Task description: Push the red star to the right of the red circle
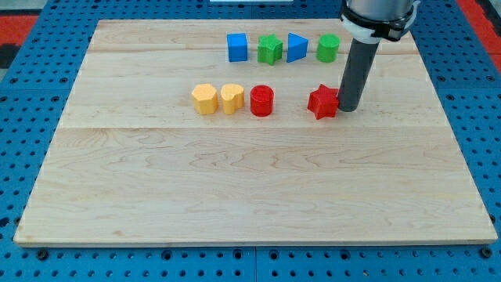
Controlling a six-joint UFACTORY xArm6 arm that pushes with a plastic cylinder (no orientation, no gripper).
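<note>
One gap remained: the red star (322,102) sat right of the red circle (261,101), level with it. The tip (347,109), a bare fingerless rod, seemingly touched the star's right side, placed to shove leftward.

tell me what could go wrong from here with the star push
My tip sits against the red star's right side, and the red circle lies further left in the same row. Pushing too far could drive the star into the circle and knock it into the yellow blocks. The star's pointed edges might also let it rotate and slip off my tip.
</note>
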